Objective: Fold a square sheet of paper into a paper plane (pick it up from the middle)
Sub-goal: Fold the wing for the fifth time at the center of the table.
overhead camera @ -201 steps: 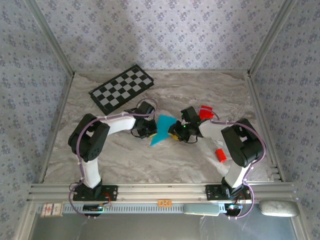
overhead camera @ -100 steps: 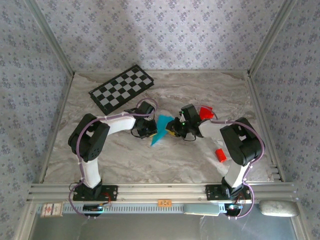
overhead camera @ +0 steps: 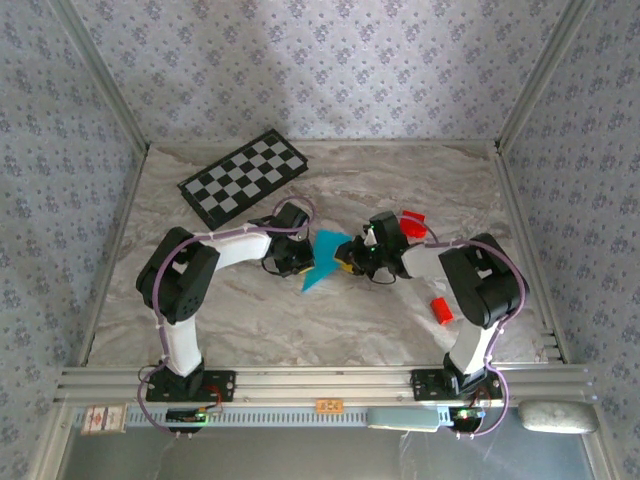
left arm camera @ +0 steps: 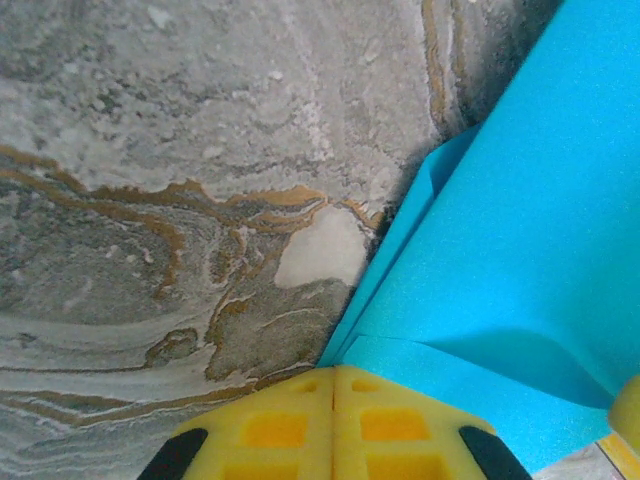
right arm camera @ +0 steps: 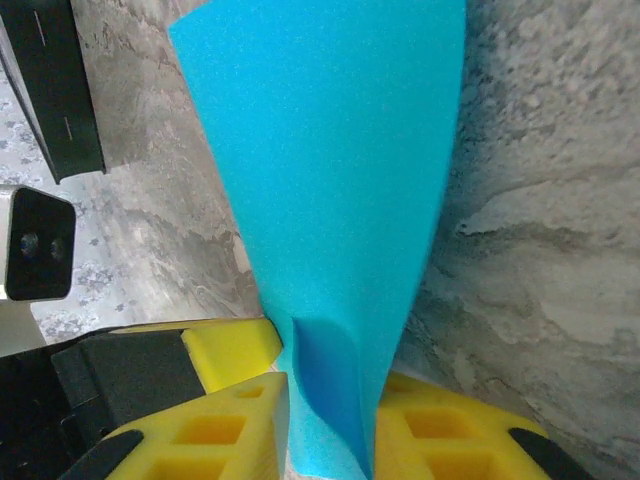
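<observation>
The bright cyan sheet of paper [overhead camera: 323, 262], creased into a narrow tapering wedge, spans from the left gripper [left arm camera: 335, 378] tips to the right gripper [right arm camera: 335, 420], whose yellow fingers are closing on its folded end.

Bright even light, faint shadows, sharp

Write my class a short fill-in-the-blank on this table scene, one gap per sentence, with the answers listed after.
1. The left claw is shut and the right claw is still closing on the cyan sheet of ___.
2. The checkered board lies toward the far ___ corner of the table.
3. The small block near the table's right edge is ___.
Answers: paper; left; red.
</observation>
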Robot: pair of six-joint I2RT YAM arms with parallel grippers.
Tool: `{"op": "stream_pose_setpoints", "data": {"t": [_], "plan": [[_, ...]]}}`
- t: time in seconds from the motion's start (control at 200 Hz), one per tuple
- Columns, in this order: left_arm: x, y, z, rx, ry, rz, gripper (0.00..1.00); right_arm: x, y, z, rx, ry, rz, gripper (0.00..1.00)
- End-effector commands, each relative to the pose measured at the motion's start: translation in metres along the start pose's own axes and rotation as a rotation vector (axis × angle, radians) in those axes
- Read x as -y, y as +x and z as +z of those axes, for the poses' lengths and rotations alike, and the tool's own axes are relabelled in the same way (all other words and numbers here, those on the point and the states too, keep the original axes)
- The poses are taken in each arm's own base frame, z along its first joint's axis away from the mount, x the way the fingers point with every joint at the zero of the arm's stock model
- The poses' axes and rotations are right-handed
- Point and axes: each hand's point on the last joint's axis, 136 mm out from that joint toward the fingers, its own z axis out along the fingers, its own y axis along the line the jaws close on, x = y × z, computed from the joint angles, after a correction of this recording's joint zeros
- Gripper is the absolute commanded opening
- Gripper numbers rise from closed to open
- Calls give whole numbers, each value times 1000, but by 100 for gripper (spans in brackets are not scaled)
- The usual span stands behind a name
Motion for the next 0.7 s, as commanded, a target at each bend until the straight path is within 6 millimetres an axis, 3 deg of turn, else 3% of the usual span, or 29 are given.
{"op": "stream_pose_setpoints", "data": {"t": [0.0,0.205,0.505,0.695], "plan": [[-43,14,12,-49,-146,-24,6,-2,4,4,-29,-46,21,24],[-40,11,8,-36,-140,-15,6,0,4,2,-22,-46,26,13],[-23,1,-7,2,-102,34,9,-1,4,-3,-6,-34,14,8],[7,-13,-38,104,2,122,19,-5,0,-11,35,-17,-2,5]]}}
